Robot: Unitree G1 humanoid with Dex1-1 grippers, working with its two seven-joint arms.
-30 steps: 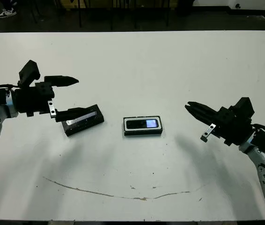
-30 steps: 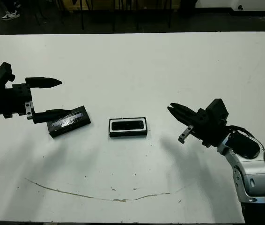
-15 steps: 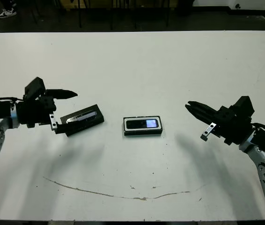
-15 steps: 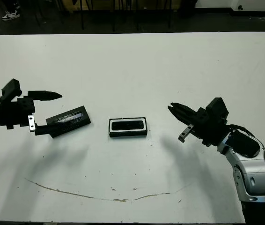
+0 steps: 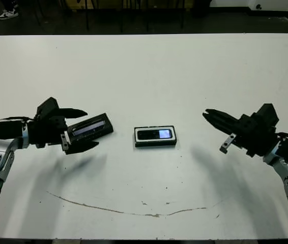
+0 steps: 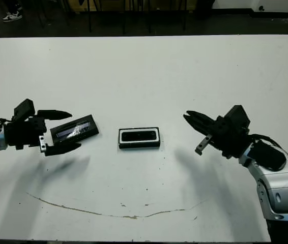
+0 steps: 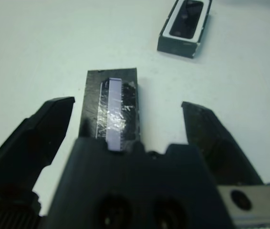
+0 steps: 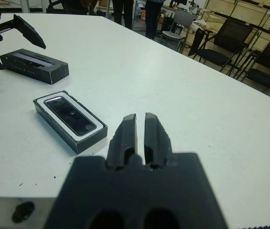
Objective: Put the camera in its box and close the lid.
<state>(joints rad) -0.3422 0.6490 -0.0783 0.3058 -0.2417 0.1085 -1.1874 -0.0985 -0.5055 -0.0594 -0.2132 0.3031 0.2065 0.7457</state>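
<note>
Left pincer (image 5: 81,128) spread astride the lid (image 5: 89,128) — box (image 5: 155,136) beside.

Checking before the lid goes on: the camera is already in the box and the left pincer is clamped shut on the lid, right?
Not quite. The camera is in the box, but the left pincer is open, its fingers apart on either side of the lid. The left wrist view shows it.
</note>
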